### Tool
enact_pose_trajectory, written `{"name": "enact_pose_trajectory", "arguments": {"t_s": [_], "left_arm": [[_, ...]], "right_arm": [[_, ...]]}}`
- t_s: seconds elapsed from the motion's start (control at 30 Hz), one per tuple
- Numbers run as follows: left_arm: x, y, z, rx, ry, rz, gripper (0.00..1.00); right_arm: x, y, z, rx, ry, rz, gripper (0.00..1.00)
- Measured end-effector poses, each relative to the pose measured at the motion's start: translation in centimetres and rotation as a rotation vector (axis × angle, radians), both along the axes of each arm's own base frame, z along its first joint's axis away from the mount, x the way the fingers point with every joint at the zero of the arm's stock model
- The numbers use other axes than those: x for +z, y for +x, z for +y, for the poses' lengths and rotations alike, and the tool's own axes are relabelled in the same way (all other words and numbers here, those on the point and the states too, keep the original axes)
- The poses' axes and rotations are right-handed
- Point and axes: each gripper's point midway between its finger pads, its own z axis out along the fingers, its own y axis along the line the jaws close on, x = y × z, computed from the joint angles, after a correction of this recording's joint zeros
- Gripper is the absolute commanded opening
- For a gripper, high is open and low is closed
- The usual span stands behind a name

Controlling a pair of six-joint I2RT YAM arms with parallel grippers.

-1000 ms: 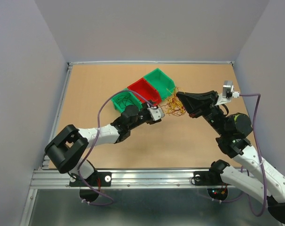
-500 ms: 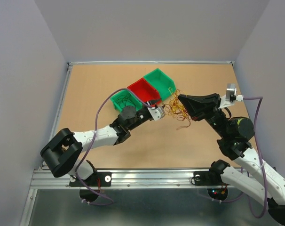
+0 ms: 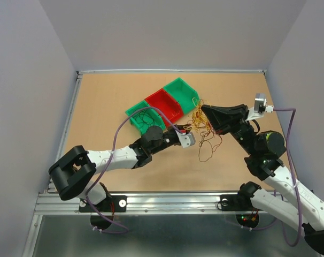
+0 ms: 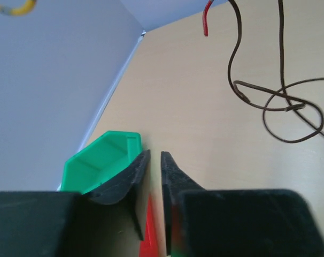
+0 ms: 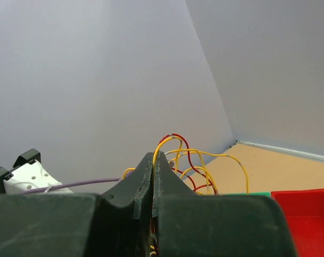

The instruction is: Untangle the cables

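The cables (image 3: 200,122) are a loose tangle of red, yellow and dark wires, with thin loops trailing toward the near side over the table (image 3: 108,96). My right gripper (image 3: 203,110) holds the top of the tangle. In the right wrist view it (image 5: 153,156) is shut on the cables, and a yellow strand (image 5: 167,142) comes out from between its tips. My left gripper (image 3: 190,140) sits just left of the trailing loops. In the left wrist view it (image 4: 155,160) shows a narrow gap with nothing in it. A dark wire loop (image 4: 282,101) and a red wire end (image 4: 206,21) lie ahead of it.
Three small bins stand in a diagonal row behind the left gripper: a green one (image 3: 143,118), a red one (image 3: 164,103) and another green one (image 3: 180,91). Grey walls close in the table at the back and both sides. A purple arm cable (image 3: 119,126) arcs over the left arm.
My left gripper has moved right and nearer, and its jaws have narrowed. The tangle has loosened, with loops now spreading toward the near side. The right gripper has hardly moved.
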Motion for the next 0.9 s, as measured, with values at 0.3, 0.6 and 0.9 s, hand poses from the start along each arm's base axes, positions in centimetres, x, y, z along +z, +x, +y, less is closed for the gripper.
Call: {"name": "enact_pose_trajectory", "arguments": {"t_s": [0.3, 0.6, 0.9], "left_arm": [[1.0, -0.1, 1.4, 0.024, -0.092, 0.069, 0.59], [2.5, -2.1, 1.2, -0.058, -0.183, 0.142, 0.61], [2.0, -3.9, 0.4, -0.144, -0.214, 0.271, 0.63]], "right_arm": [[0.5, -0.6, -1.2, -0.038, 0.021, -0.035, 0.01], [-0.7, 0.7, -0.2, -0.049, -0.021, -0.025, 0.01], [-2.3, 2.8, 1.8, -0.032, -0.053, 0.003, 0.01]]}}
